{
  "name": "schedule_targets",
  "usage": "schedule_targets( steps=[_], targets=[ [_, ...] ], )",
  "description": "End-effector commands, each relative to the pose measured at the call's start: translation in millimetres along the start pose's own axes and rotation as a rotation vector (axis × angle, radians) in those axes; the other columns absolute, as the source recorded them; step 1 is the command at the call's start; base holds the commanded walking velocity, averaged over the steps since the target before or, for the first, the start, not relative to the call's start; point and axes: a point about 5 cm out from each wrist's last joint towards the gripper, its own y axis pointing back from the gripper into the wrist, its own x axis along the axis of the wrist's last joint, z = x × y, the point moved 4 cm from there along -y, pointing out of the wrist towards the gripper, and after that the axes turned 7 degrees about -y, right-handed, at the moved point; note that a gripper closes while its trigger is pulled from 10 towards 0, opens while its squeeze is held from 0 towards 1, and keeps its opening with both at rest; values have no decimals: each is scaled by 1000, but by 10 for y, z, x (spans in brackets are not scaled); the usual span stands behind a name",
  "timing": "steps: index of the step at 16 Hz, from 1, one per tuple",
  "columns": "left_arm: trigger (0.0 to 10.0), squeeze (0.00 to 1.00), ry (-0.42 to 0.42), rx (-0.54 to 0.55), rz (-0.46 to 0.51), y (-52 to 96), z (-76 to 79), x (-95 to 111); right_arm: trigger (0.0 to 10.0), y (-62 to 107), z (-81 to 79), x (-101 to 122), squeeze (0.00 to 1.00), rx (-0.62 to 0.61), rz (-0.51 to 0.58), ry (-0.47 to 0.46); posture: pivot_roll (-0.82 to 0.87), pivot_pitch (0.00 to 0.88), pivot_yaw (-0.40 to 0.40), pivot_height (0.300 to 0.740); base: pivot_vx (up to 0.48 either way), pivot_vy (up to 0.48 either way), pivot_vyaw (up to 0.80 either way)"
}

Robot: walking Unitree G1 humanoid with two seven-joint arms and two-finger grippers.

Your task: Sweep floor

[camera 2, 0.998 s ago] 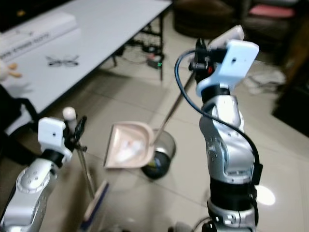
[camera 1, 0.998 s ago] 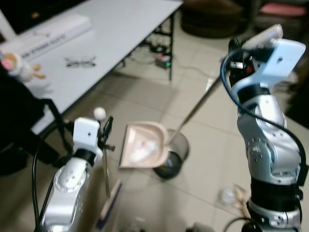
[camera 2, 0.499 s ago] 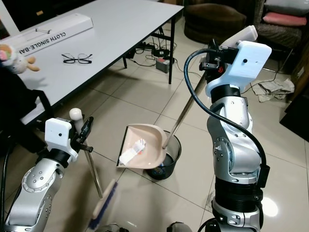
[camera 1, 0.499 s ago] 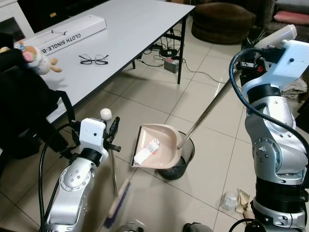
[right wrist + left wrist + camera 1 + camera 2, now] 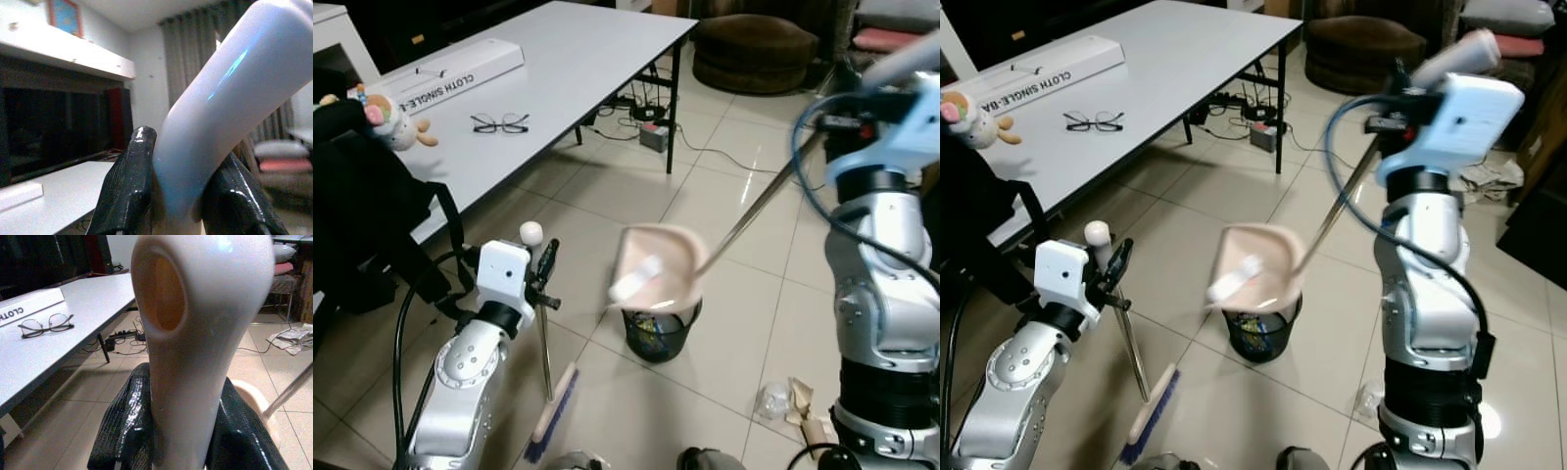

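A pink dustpan [image 5: 658, 266] hangs tilted above a black mesh bin [image 5: 656, 331], with a white scrap [image 5: 636, 281] lying in it. Its long metal shaft [image 5: 759, 204] runs up to a white grip, and my right gripper [image 5: 178, 191] is shut on that grip, raised high on the right. My left gripper [image 5: 544, 272] is shut on the broom's white handle [image 5: 195, 333], low on the left. The broom's stick [image 5: 545, 352] stands nearly upright, and its brush head [image 5: 552, 419] rests on the tiles left of the bin.
A white table [image 5: 578, 59] with glasses [image 5: 501, 122], a long box [image 5: 450, 64] and a plush toy [image 5: 386, 116] stands at the left. A black bag [image 5: 362, 215] sits beside my left arm. Crumpled litter [image 5: 788, 399] lies by my right side; cables [image 5: 656, 137] lie under the table.
The right arm has lifted the dustpan and swung it to the right, tipping it over the bin. The scrap has slid toward its lip. The left arm and broom hold still.
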Motion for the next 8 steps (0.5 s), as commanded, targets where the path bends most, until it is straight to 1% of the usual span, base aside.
schedule_targets(
  steps=[1,3,4,6,8],
  targets=[
    [10000,0,-25,-11,9,5,-12,38,10000,3,-108,103,0,64,62,29,12,84,66,740,0,0,0],
    [10000,0,-25,-18,9,6,-3,36,10000,44,-297,116,0,183,82,104,9,78,65,740,0,0,0],
    [10000,0,-22,-25,10,4,9,33,10000,109,-474,113,0,294,99,164,8,76,64,740,0,0,0],
    [10000,0,-22,-32,9,1,21,31,10000,174,-591,103,0,371,115,199,8,74,64,740,0,0,0],
    [10000,0,-22,-37,9,1,29,25,10000,327,-809,53,0,517,152,274,10,68,65,740,0,0,0]
  ],
)
